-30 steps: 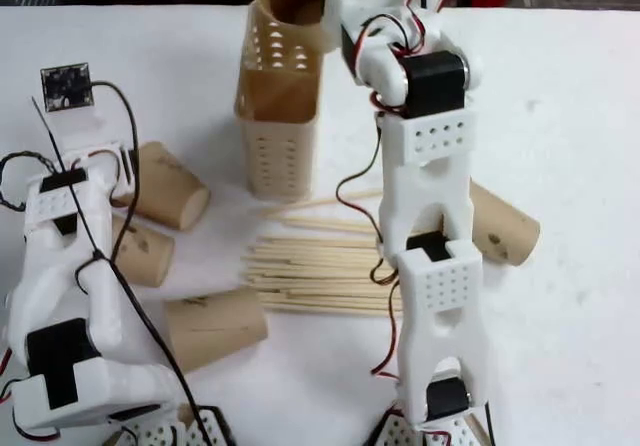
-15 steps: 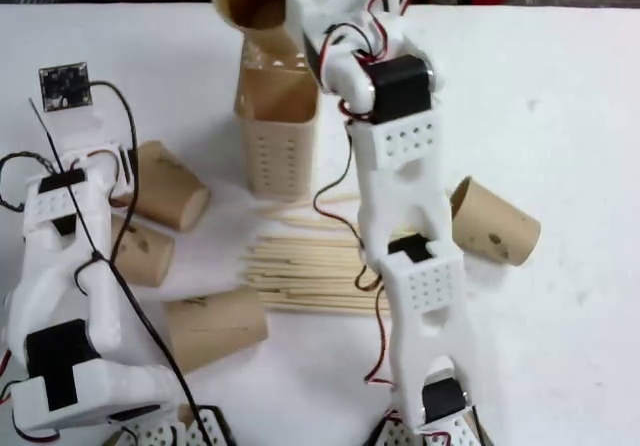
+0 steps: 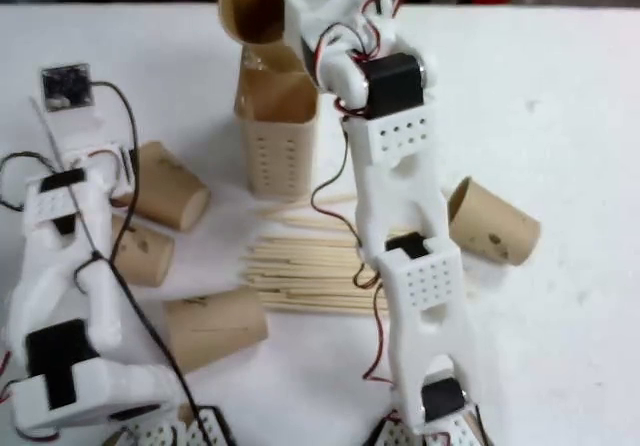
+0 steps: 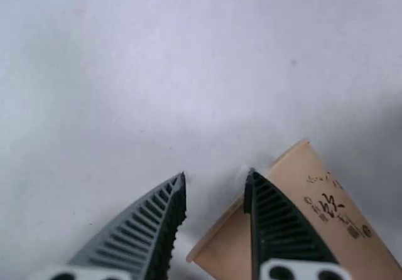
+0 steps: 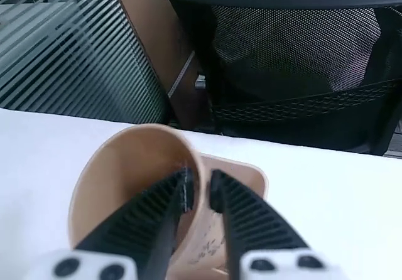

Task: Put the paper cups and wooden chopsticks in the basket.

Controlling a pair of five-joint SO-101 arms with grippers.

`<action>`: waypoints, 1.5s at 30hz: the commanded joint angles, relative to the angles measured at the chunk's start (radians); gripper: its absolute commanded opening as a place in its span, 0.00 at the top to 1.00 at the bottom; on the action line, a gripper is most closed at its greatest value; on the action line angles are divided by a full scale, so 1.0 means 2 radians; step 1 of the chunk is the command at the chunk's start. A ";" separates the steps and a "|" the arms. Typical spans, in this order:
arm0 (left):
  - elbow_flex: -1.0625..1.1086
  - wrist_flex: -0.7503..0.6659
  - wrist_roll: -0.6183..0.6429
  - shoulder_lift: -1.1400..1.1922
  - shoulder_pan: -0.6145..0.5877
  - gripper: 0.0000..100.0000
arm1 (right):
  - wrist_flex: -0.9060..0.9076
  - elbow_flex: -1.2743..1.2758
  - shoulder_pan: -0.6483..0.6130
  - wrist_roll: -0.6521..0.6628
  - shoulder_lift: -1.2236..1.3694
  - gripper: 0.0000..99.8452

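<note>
My right gripper is shut on the rim of a tan paper cup. It holds this cup tilted, mouth up, just above the far edge of the tall perforated basket. Three more cups lie on their sides at the left, and another lies at the right. A bundle of wooden chopsticks lies in front of the basket. My left gripper is open low over the table, one finger against a lying cup, with bare table between the fingers.
My left arm lies along the table's left side with a loose black cable over it. My right arm stretches across the chopsticks toward the basket. A black mesh chair stands beyond the table's far edge.
My right arm has swung left with the held cup, from over the basket's right side to its far left edge. The cup on the right is now uncovered. My left arm stayed put.
</note>
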 commanded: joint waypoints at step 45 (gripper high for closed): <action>0.017 0.004 0.002 0.005 0.012 0.83 | 0.150 0.017 -0.030 0.085 -0.130 0.91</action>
